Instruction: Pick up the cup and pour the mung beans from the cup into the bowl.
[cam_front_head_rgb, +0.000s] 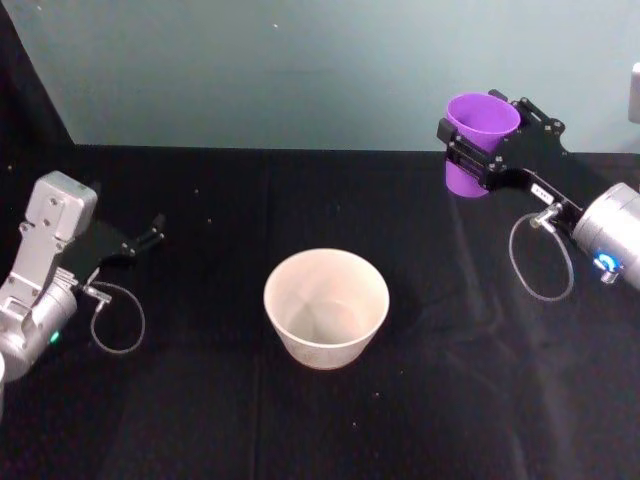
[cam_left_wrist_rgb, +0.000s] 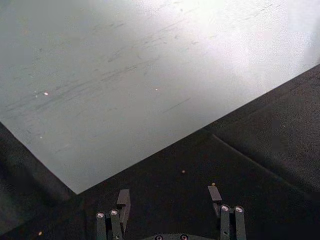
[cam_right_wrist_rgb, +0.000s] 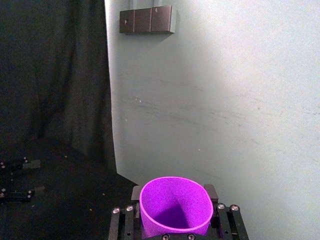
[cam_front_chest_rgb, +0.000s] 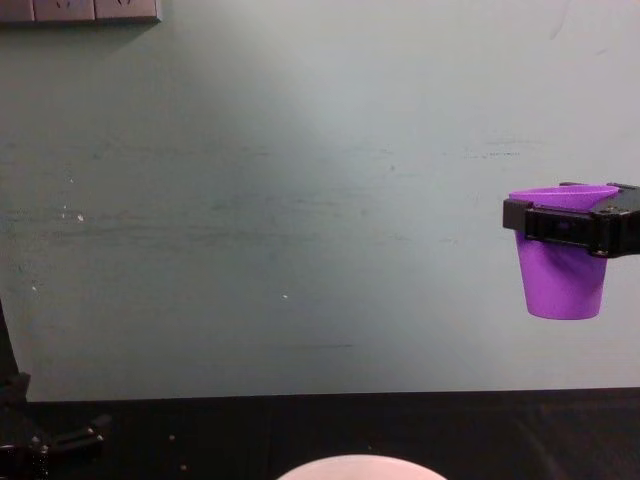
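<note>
On the left, the left gripper (cam_front_head_rgb: 152, 232) rests low near the black table (cam_front_head_rgb: 200, 400), and in the left wrist view its two fingers (cam_left_wrist_rgb: 122, 199) stand apart with nothing between them. In the middle of the table sits the bowl (cam_front_head_rgb: 325, 346), upright, with its opening facing up. On the right, the right gripper (cam_front_head_rgb: 478, 153) is lifted above the table, and its jaws are closed around the upper part of the cup (cam_front_head_rgb: 486, 118). The cup is upright in the air, well apart from the bowl, to the right and farther back, in front of the pale wall (cam_front_chest_rgb: 300, 200).
</note>
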